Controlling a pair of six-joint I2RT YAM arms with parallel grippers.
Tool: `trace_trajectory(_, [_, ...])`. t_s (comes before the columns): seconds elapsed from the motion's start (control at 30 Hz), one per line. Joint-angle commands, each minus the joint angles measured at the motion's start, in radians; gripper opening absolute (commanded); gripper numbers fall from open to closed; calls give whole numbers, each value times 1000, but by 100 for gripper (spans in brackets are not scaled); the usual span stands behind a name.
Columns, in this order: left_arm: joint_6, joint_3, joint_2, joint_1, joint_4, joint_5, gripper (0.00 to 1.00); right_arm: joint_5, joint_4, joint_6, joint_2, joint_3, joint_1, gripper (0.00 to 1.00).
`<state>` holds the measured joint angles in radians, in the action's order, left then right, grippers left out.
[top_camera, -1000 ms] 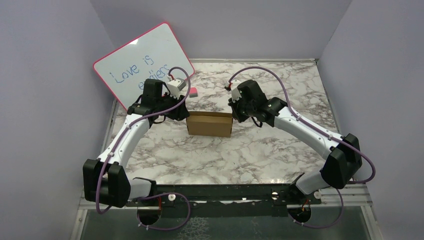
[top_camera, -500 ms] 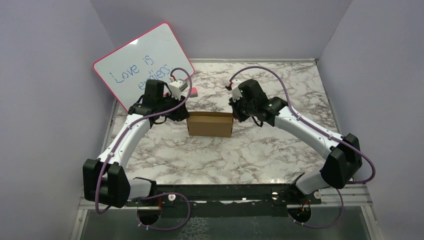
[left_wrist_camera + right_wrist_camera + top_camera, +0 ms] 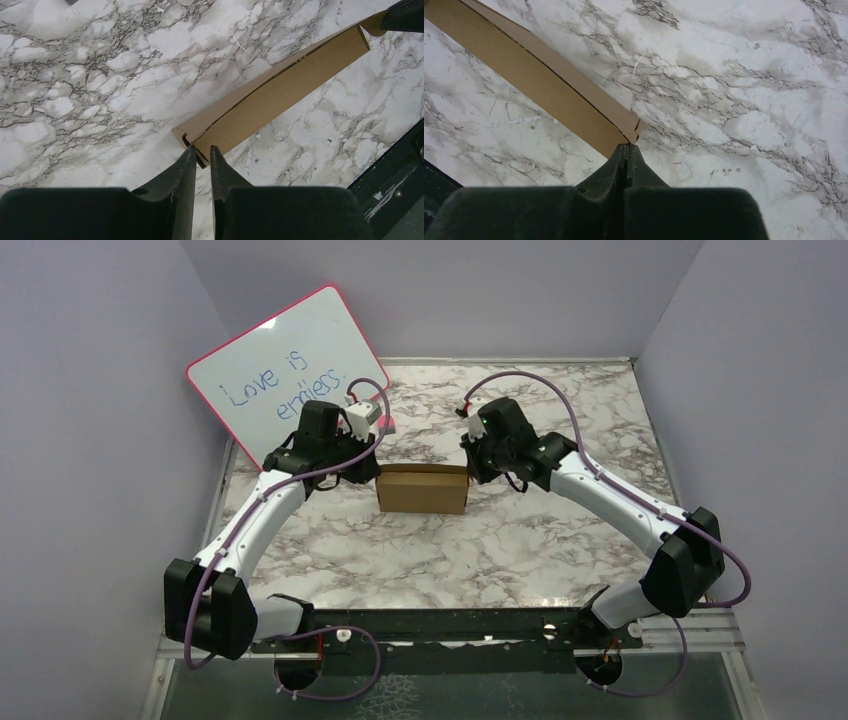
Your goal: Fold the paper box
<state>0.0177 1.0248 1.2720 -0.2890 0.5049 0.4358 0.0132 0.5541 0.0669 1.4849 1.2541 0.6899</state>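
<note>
Only writing is on the whiteboard (image 3: 280, 365): blue marker, "Love is" plus a partly hidden word starting with e. That's top view only. The wrist cams instead show a seam along the paper box (image 3: 421, 489), which is unprinted. One box, one board, two grippers. Box sits mid-bench (image 3: 560, 530). Left gripper (image 3: 201, 150) shows a slim gap at one end corner, can't tell if it's pinching. Right gripper (image 3: 626, 147) is closed tight, tips at the other end.
</note>
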Motion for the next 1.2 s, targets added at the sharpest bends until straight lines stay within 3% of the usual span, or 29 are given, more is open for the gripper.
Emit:
trace_trajectory(0.0, [-52, 28, -21, -47, 1, -15, 15, 53, 6, 82, 10, 31, 5, 1])
trace_trajectory(0.57, [-71, 41, -17, -88, -13, -61, 11, -76, 73, 332, 50, 80, 23, 1])
trace_trajectory(1.17, [-79, 25, -35, -96, -22, -57, 10, -249, 21, 387, 38, 7, 70, 1])
